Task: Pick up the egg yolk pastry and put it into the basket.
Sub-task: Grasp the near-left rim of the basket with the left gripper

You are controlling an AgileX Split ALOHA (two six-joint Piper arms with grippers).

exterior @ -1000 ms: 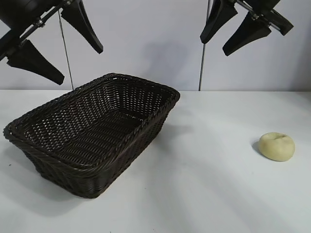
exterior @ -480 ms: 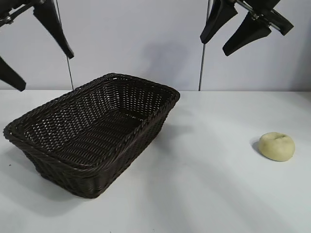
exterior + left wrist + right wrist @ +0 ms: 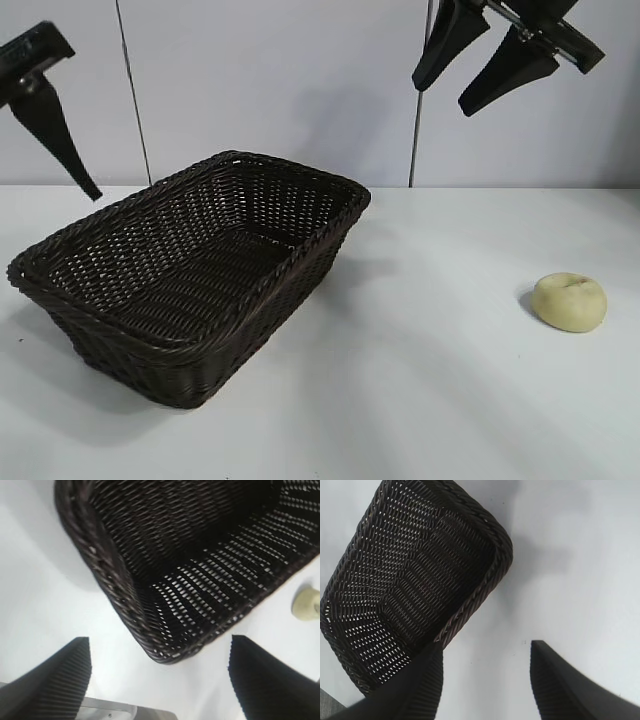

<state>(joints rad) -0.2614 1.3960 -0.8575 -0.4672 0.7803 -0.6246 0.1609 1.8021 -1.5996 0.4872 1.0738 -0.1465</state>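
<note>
Under me stretches a plain white surface (image 3: 440,400), smooth and matte, with soft grey shadows lying across it. Behind the surface rises a pale grey-blue wall (image 3: 280,80). Two thin dark vertical lines (image 3: 134,100) run down that wall to the surface's far edge, one toward each side.

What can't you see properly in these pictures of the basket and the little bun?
- Bun: the left wrist view's edge cuts it off; missing from the right wrist view.
- Basket: in the outside view its own near wall hides part of the floor; the left wrist view's edge crops it.
- Left gripper: only one finger shows in the outside view.
- Right gripper: its arm runs off the top of the outside view.
</note>
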